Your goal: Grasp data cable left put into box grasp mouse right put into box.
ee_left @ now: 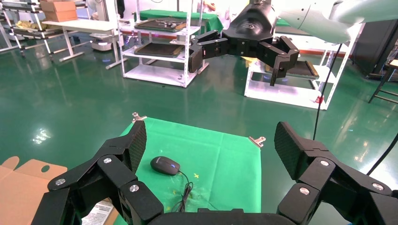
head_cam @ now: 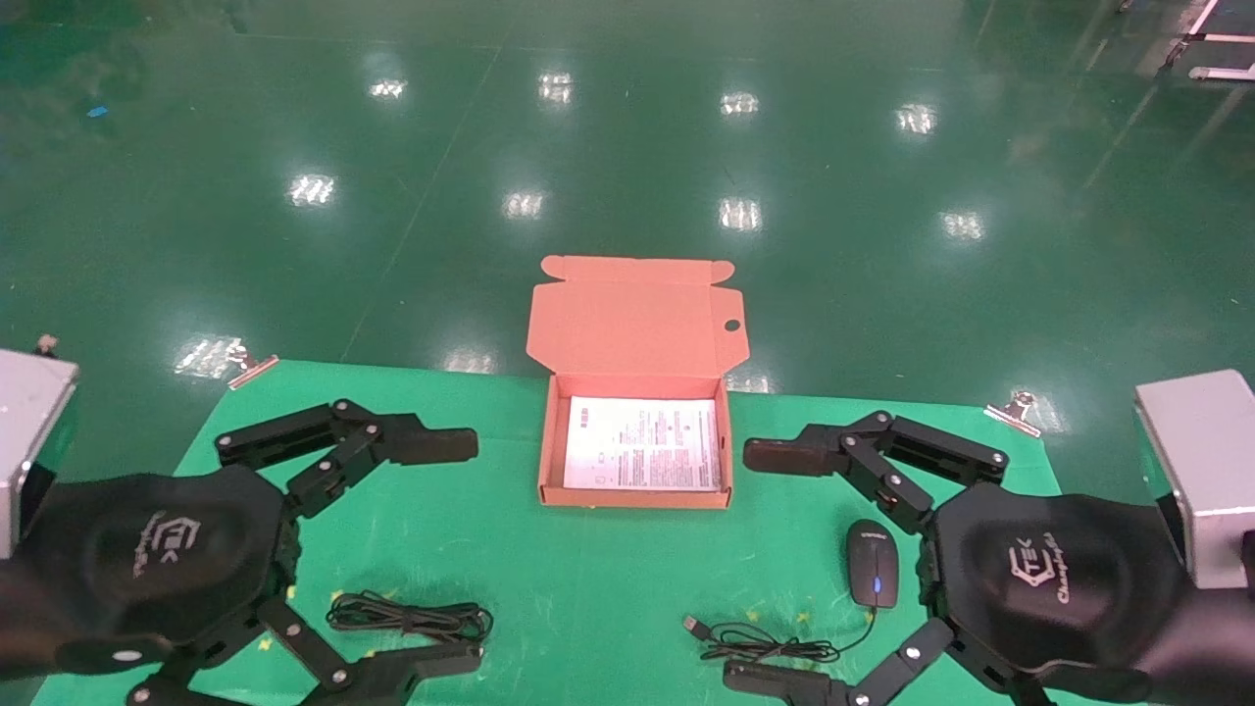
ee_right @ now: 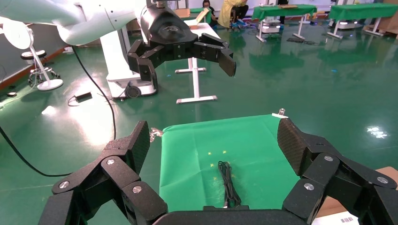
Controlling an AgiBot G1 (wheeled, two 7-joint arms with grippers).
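Observation:
The data cable [head_cam: 407, 618], a flat black coil, lies on the green cloth far below my left gripper; it also shows in the right wrist view [ee_right: 228, 185]. My left gripper [head_cam: 461, 554] is open, above the cloth, holding nothing. The mouse [head_cam: 873, 576], black with a blue-lit wheel, lies right of the box, its cord [head_cam: 765, 644] bunched toward the front; it also shows in the left wrist view [ee_left: 164, 165]. My right gripper [head_cam: 760, 567] is open and empty high above the table. The box [head_cam: 635, 498] stands open at the table's far middle, lid [head_cam: 637, 324] up, white sheet inside.
The green cloth [head_cam: 588, 579] is held by metal clips [head_cam: 250, 368] at the far corners. Grey metal parts of my arms show at the left [head_cam: 29, 412] and right [head_cam: 1196, 461] edges of the head view. Beyond the table is shiny green floor.

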